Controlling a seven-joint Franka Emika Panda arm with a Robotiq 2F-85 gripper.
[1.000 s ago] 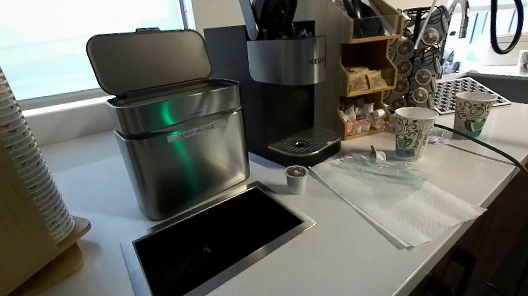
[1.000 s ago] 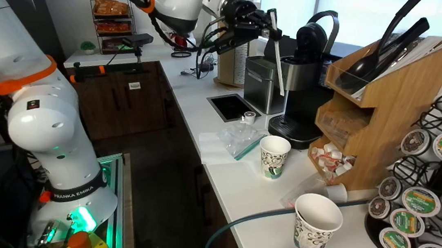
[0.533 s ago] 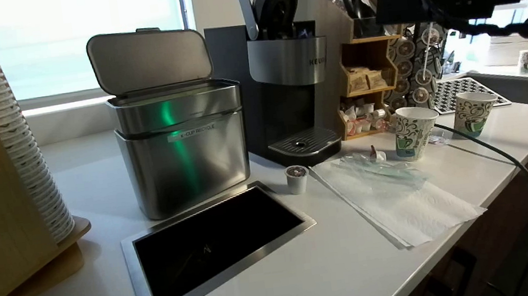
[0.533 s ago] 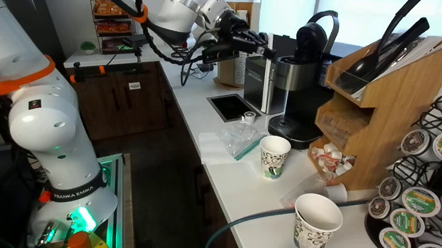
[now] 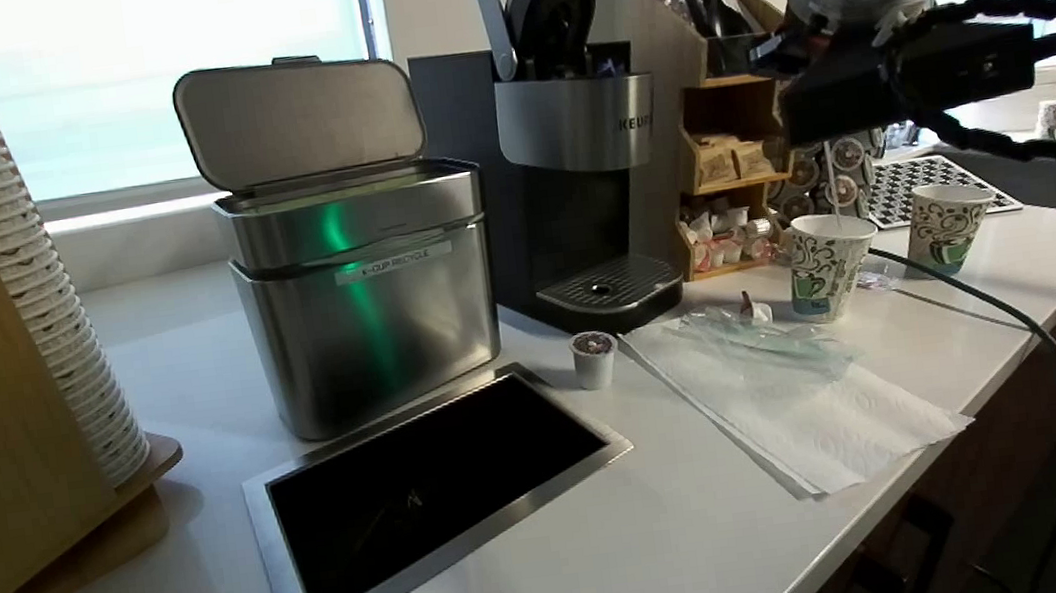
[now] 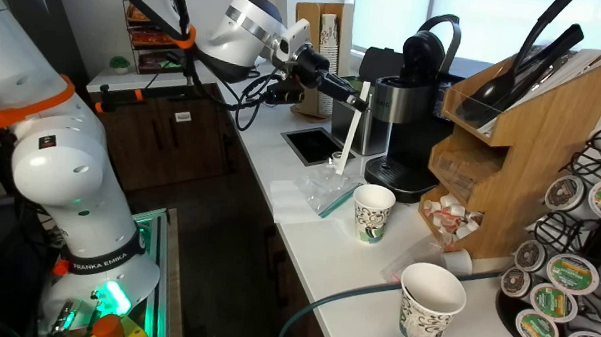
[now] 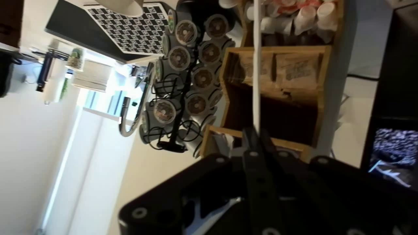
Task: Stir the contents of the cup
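- The tool (image 6: 361,103) is pinched tight on a long white stir stick (image 6: 350,137), up near the stick's top. In the wrist view its black fingertips (image 7: 249,140) squeeze the stick between them.
- The cup to stir is most likely the patterned paper cup (image 6: 372,215) nearer the coffee machine (image 6: 405,104). That is my guess, as a second paper cup (image 6: 427,316) with the same kind of print stands near it.
- Both cups stand upright on the white tabletop (image 6: 319,254), mouths up. What is inside the cup to stir does not show.
- Here is what matters most: the stick is near the cup, not in it. In an exterior view the stick's low end (image 6: 340,168) shows left of the cup and farther back. In an exterior view the stick (image 5: 833,183) lines up with the cup's mouth (image 5: 825,228).
- So the cup is lower than the tool and off to one side. The stick's long way runs up and down but leans, with its low end tipped away from the cup.
- Next, I think, the only arm (image 6: 63,166) should bring the stick over the cup, stand it straighter, then dip it in and swirl.
- The stick could bump the rim and knock the cup over, or its tip could snag the plastic bag (image 6: 323,190).
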